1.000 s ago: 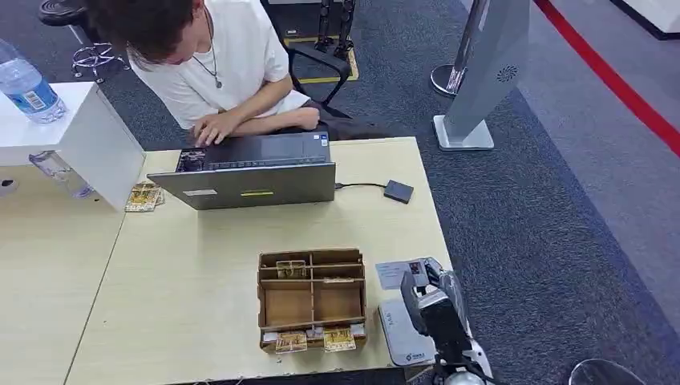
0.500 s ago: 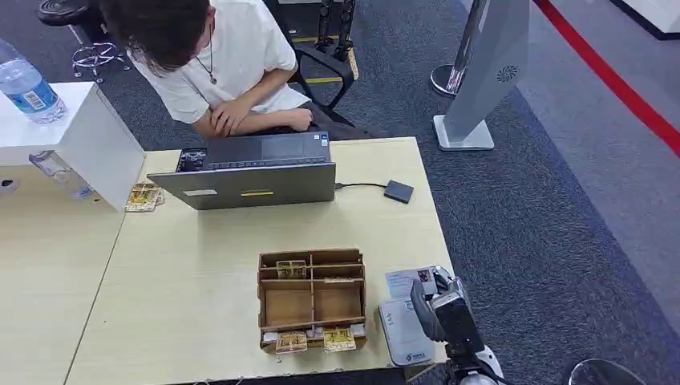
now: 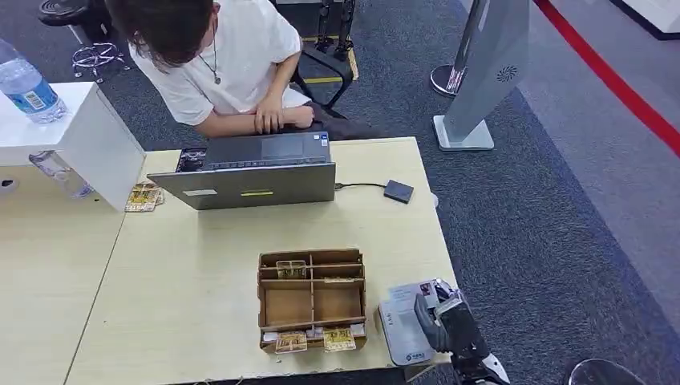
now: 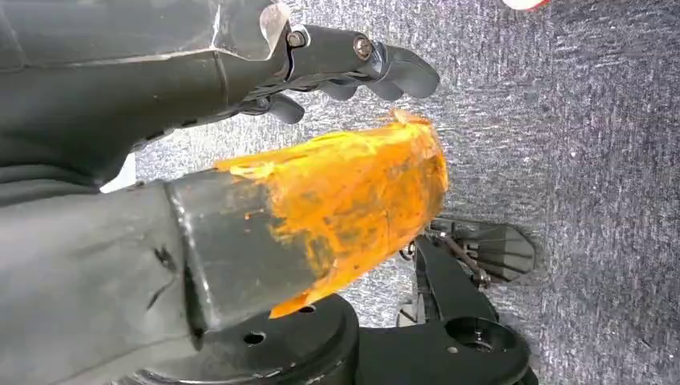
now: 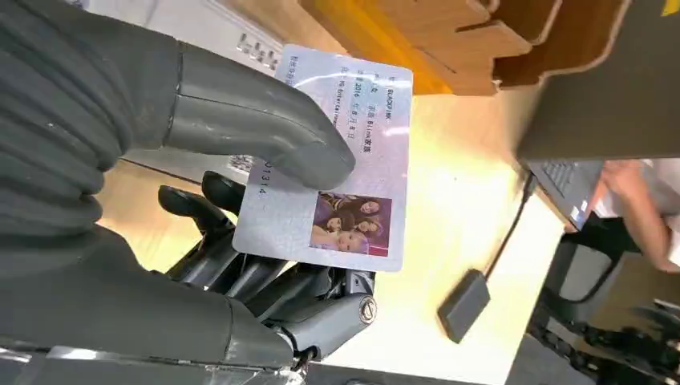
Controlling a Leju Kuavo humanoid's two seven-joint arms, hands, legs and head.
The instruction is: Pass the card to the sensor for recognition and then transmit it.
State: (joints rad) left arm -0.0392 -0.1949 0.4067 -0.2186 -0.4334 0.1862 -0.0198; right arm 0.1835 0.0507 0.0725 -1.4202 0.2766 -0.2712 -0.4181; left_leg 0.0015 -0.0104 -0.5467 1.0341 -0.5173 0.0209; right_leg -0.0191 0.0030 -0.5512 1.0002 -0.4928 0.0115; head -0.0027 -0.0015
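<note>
My right hand hovers at the table's front right corner and pinches a pale card with a small photo on it. The right wrist view shows the thumb pressing on the card, with the dark fingers beneath it. The card lies just above the far end of the flat white sensor, whose corner appears behind the thumb. My left hand hangs over grey carpet with nothing in it, thumb wrapped in orange tape.
A wooden compartment box with several cards stands left of the sensor. A person sits at a grey laptop at the far side. A small black device is cabled to it. A bottle stands on a white box.
My right hand has lowered the card toward the sensor. The person's hands have shifted along the laptop.
</note>
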